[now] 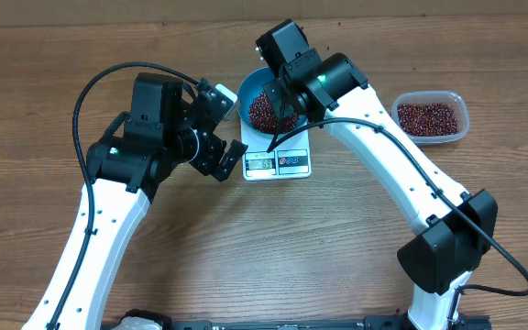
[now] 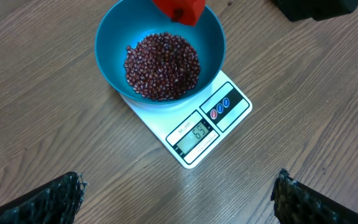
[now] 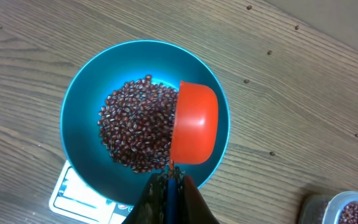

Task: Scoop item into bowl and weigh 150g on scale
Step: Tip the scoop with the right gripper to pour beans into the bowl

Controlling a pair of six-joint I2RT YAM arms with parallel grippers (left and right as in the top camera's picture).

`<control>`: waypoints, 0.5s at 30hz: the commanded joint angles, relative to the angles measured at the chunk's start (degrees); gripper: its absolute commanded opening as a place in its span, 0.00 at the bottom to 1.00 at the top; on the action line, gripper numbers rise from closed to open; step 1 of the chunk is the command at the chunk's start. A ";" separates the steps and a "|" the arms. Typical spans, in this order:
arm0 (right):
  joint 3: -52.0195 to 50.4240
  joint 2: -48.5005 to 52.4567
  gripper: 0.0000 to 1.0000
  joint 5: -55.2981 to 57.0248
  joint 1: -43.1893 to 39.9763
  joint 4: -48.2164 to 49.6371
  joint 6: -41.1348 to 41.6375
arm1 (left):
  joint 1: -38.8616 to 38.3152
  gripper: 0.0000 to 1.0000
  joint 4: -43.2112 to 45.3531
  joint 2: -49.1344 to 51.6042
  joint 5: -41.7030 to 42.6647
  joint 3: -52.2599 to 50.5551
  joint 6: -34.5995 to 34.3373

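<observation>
Red scoop [image 3: 194, 123] tipped over beans [image 3: 135, 124] in blue bowl [image 3: 79, 106], gripped by right tool [image 3: 168, 179]; left tool [image 2: 176, 199] open near scale [image 2: 194, 134].

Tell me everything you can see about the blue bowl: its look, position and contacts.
The blue bowl is round, deep, bright blue and smooth like plastic. It stands upright on the white scale, leaving the display free. Inside lies a heap of dark red-brown beans, well below the rim. A red scoop, held by the right tool, is tipped over the beans; whether it touches the bowl cannot be told.
</observation>
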 commanded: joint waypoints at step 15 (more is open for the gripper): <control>1.90 -7.98 0.04 -12.66 -4.17 0.26 -0.22 | 0.26 1.00 0.17 0.31 0.46 -0.22 -0.37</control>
